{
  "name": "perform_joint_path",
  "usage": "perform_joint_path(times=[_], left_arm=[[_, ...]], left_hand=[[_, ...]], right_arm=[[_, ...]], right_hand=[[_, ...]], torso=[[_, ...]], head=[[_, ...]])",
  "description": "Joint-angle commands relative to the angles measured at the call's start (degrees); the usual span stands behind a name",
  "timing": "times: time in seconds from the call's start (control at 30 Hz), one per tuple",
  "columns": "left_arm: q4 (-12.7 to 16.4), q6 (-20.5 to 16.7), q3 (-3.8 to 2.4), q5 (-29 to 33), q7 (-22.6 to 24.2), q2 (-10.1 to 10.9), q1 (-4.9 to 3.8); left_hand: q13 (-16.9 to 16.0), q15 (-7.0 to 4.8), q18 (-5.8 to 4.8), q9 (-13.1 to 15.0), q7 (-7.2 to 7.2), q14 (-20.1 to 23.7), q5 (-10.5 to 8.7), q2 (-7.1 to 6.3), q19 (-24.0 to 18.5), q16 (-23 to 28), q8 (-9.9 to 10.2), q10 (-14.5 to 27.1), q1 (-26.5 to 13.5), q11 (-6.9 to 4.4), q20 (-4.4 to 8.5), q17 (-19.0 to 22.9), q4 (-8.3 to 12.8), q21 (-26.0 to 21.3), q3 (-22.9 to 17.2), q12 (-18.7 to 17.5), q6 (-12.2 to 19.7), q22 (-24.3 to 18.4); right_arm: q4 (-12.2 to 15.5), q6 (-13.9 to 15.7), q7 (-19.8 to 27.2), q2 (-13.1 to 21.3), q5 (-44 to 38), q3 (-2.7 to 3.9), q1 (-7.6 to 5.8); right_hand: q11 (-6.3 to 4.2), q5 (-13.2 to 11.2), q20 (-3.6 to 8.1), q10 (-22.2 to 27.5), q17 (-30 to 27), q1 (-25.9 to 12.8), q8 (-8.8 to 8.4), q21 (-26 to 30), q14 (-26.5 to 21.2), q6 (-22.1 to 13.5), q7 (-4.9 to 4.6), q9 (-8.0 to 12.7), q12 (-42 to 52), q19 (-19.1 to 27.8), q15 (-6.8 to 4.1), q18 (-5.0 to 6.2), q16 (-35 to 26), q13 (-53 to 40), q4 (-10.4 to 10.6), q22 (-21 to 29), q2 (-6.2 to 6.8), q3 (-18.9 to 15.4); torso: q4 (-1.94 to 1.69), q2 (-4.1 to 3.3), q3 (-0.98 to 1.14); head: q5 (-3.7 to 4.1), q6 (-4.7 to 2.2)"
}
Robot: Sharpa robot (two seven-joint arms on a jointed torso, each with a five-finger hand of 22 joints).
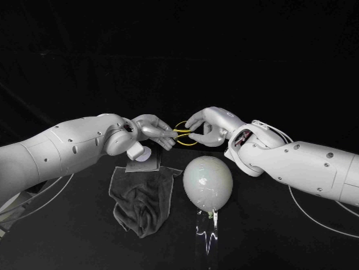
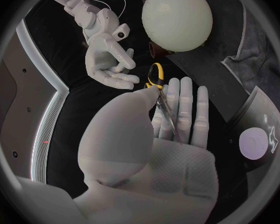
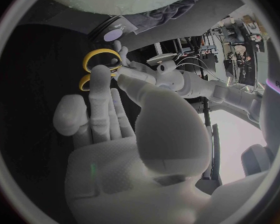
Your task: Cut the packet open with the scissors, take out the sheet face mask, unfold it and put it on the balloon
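Scissors [image 1: 184,134] with yellow loop handles and slim metal blades were held up above the black table [image 1: 82,242], between the two hands at the far side of the work area. The left hand [image 1: 153,134] had them pinched. Its thumb pressed the blades, which looked closed, against its flat, outstretched fingers [image 2: 189,109]. The blades ran back toward the palm and the loops stuck out to the right.

The right hand [image 1: 211,127] met the scissors from the right, its fingers spread and loosely curled, with the fingertips [image 2: 129,77] right at the loops. In the right wrist view one finger lay across the front of the two loops. Whether this hand had hold of the handles or was only touching them I could not tell.

Just near of the left hand, the packet [image 1: 147,165] lay flat on the far edge of a grey cloth [image 1: 143,199]. It was a pale, silvery rectangle with a round white patch near the middle of its far edge. Whether it had been cut could not be made out. The cloth was crumpled and trailed toward the near side of the table.

Just right of the cloth lay the balloon [image 1: 208,181]. It was pale, glossy and egg-shaped, on its side with the knotted neck pointing near. It sat near of the right hand and apart from both hands.
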State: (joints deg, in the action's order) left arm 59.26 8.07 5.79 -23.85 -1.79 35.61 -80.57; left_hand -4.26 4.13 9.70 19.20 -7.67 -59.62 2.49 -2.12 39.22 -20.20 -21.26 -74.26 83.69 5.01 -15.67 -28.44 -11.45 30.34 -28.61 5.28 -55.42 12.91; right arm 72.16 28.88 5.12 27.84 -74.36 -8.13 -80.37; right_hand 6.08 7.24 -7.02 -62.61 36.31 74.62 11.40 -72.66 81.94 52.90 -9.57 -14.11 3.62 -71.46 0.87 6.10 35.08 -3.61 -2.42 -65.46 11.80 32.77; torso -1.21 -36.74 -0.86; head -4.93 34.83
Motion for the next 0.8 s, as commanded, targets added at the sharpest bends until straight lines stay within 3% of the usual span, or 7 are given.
perform_joint_path(times=[0.03,0.43,0.8], left_arm=[[0.2,0.5,-0.08,1.0,0.3,-0.2,-0.07],[0.5,0.5,-0.08,1.2,0.2,-0.1,-0.08],[1.0,0.6,-0.08,1.4,0.2,0.0,-0.08]], left_hand=[[0.0,-0.25,0.83,1.6,-0.14,-0.3,0.28,0.56,0.5,-0.3,-0.2,-0.6,0.6,0.01,0.04,-0.1,0.0,0.3,-0.3,0.2,-0.4,0.1],[0.0,-0.25,0.84,1.7,-0.15,-0.3,0.28,0.57,0.5,-0.3,-0.2,-0.6,0.6,0.01,0.06,-0.1,0.0,0.3,-0.3,0.2,-0.4,0.1],[0.0,-0.25,0.85,1.7,-0.16,-0.4,0.28,0.58,0.5,-0.4,-0.2,-0.6,0.6,0.01,0.09,-0.1,0.0,0.3,-0.4,0.2,-0.4,0.1]], right_arm=[[-0.9,-0.9,-3.8,-0.9,-6.9,0.01,0.05],[-2.4,0.3,-6.0,-2.9,-9.3,-0.05,0.52],[-3.9,-2.5,-8.6,-3.7,-10.9,-0.1,0.72]], right_hand=[[0.14,-0.5,-0.09,1.3,0.2,-0.1,-0.65,0.4,-0.5,-0.9,-0.13,0.2,-0.1,0.7,0.15,-0.04,0.5,0.1,0.2,0.2,0.48,-0.2],[0.15,-0.5,-0.16,4.1,0.8,0.7,-1.36,-0.1,-0.2,-1.8,0.09,0.2,-0.1,0.3,0.09,-0.09,2.1,0.1,-0.1,-0.6,0.18,-0.7],[0.01,-0.7,0.19,5.5,1.1,1.0,-1.73,-0.6,-0.3,-2.2,0.39,0.2,-0.1,-0.2,-0.38,-0.18,2.9,0.0,-0.2,-1.3,-0.24,-1.0]], torso=[[-0.01,0.01,-0.02],[0.07,0.01,-0.01],[0.05,0.0,0.05]], head=[[0.02,-0.1],[-0.14,-0.09],[-0.28,-0.05]])
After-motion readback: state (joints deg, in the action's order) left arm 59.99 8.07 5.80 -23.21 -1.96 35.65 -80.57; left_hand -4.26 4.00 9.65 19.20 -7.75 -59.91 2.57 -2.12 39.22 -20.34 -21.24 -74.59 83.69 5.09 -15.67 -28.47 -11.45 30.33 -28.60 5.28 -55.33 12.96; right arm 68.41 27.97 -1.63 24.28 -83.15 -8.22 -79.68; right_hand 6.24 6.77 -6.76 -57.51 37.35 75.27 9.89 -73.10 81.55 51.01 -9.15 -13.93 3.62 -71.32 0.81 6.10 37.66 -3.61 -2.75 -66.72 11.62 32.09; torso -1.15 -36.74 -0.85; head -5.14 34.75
